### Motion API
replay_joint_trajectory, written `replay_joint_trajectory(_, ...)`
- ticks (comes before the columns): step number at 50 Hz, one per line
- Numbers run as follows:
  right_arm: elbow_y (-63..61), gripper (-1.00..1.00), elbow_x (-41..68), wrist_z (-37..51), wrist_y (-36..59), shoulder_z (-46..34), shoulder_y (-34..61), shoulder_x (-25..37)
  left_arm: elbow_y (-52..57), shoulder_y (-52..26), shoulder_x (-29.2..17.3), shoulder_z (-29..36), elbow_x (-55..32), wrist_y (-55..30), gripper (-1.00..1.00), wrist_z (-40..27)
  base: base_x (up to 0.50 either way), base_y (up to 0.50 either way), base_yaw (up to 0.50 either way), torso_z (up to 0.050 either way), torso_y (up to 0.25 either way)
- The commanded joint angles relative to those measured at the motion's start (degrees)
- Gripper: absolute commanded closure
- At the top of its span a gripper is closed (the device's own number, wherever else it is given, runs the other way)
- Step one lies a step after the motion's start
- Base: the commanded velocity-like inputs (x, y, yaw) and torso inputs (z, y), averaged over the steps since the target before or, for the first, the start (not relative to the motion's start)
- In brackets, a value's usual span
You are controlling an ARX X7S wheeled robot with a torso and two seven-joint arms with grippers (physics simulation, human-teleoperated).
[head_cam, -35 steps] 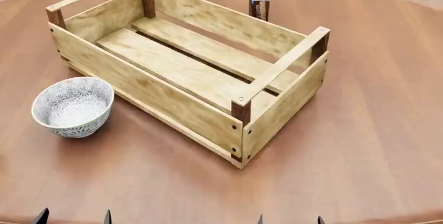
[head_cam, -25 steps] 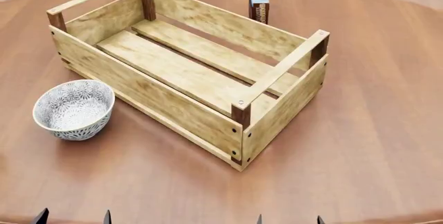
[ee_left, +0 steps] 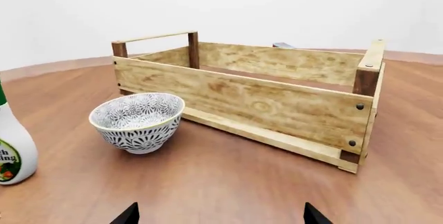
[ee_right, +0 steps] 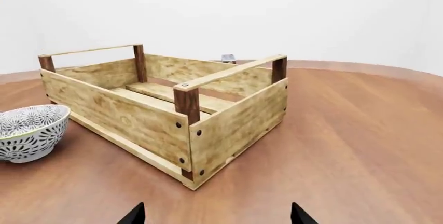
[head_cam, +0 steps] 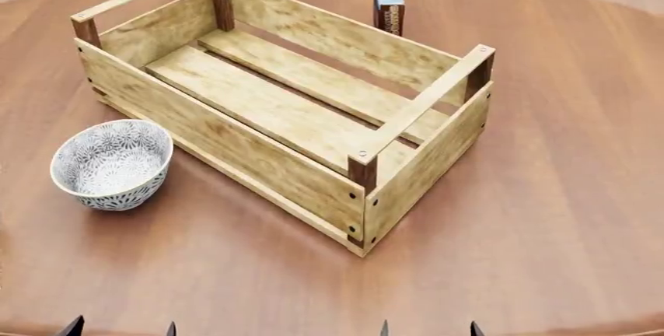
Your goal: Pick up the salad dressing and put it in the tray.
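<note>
Both tools, left tool (ee_left: pixel 218 214) and right tool (ee_right: pixel 216 213), sit spread apart and empty, low over the surface (head_cam: pixel 560 196). The tray (head_cam: pixel 280 110) stands ahead of both. The bowl (ee_left: pixel 137 121) stands between the tray and the salad dressing (ee_left: pixel 14 149), which is upright off to the left tool's side.

One tray (head_cam: pixel 260 165) — one bowl (head_cam: pixel 111 163), bottle (ee_left: pixel 12 149), box (head_cam: pixel 388 1)

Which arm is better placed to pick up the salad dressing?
Left. The salad dressing shows only in the left wrist view, beside the bowl; the right wrist view lacks it. Both tools are open and empty.
</note>
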Motion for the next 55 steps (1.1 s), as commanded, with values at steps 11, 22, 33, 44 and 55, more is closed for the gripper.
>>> replay_joint_trajectory(11,-1.9,-1.0,3.1,-1.2,-1.0,-0.1,-0.9,0.7,1.3,-0.1,-0.7,1.0,0.2,-3.0,-1.0,-0.9,0.0,0.5,0.0,0.0,0.0)
replay_joint_trajectory(22,-2.1,-1.0,3.8,-0.5,-1.1,-0.9,-1.0,1.5,1.4,-0.3,-1.5,2.1,0.1,-3.2,-1.0,-2.0,0.0,0.5,0.0,0.0,0.0)
replay_joint_trajectory(33,-2.4,-1.0,2.4,1.2,0.8,-2.7,-0.3,2.5,3.7,-1.0,-2.1,3.2,0.8,-6.8,-1.0,-3.9,0.0,0.32,0.0,0.0,0.0)
replay_joint_trajectory(44,-21.4,-1.0,6.7,4.6,13.8,-0.6,0.1,4.8,21.9,1.9,-4.5,6.1,3.6,-12.7,-1.0,-4.6,0.01,0.0,0.0,0.0,0.0)
replay_joint_trajectory(55,-46.6,-1.0,14.3,8.9,23.8,5.7,1.4,8.3,40.7,2.0,-5.4,5.7,3.1,-20.4,-1.0,-4.9,0.4,0.0,0.0,0.0,0.0)
